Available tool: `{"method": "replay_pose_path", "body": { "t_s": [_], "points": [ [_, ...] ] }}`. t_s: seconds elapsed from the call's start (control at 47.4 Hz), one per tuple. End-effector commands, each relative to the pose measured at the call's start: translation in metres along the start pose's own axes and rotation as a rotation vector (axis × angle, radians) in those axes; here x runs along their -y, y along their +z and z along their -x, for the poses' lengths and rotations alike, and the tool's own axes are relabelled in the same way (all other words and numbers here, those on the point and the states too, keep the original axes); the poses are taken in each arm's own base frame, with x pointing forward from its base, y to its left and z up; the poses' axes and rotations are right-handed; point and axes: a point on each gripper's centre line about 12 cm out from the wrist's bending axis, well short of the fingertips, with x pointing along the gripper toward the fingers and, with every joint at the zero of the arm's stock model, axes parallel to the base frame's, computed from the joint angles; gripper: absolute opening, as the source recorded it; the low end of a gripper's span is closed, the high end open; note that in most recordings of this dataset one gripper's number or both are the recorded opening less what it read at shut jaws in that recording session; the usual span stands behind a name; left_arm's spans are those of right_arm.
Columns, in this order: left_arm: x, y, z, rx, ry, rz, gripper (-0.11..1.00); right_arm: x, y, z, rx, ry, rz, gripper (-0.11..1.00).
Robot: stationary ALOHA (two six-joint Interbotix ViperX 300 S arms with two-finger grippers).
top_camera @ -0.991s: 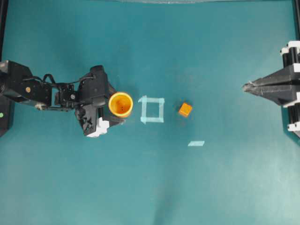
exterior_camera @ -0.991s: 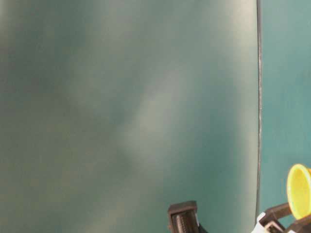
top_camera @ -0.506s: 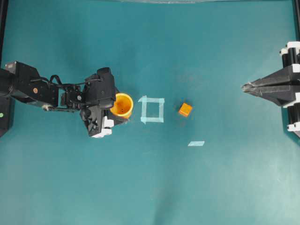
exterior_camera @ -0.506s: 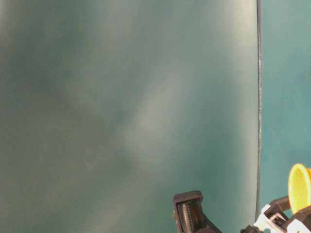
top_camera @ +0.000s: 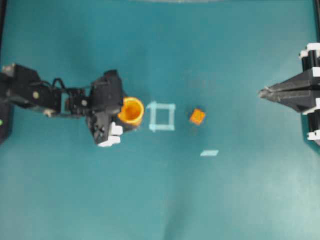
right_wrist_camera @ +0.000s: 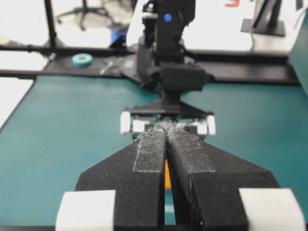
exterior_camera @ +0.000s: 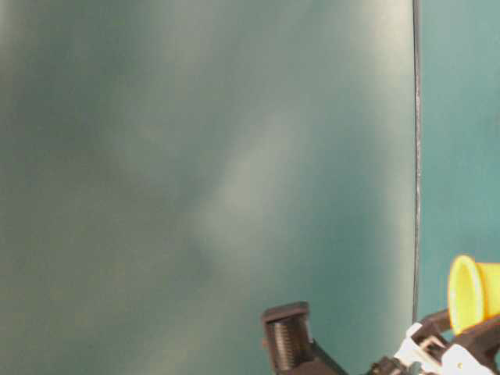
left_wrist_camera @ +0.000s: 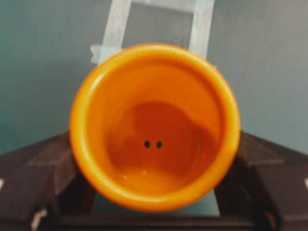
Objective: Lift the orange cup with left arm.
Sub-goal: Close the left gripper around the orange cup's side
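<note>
While gripping the orange cup [left_wrist_camera: 155,127] upright between its jaws, the left gripper [top_camera: 119,116] is needing only upward travel.

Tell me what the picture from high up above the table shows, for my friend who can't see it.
The left gripper holds the orange cup between its fingers on a teal table. To the cup's right are a square of pale tape, a small orange cube and a loose tape strip. The right gripper sits shut at the right edge.
</note>
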Motion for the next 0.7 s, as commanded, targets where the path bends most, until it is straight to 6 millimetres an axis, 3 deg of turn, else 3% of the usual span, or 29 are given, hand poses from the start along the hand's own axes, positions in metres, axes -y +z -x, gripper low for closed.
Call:
{"method": "replay_pose_path", "body": {
  "t_s": [0.0,0.675],
  "points": [
    [0.003,0.020,0.008,0.046,-0.007,-0.011,0.64,0.000,0.013,-0.003,0.032,0.001,-0.003,0.00],
    [0.006,0.048,0.029,0.067,-0.007,-0.022,0.64,0.000,0.014,-0.003,0.035,0.001,-0.003,0.00]
  ]
}}
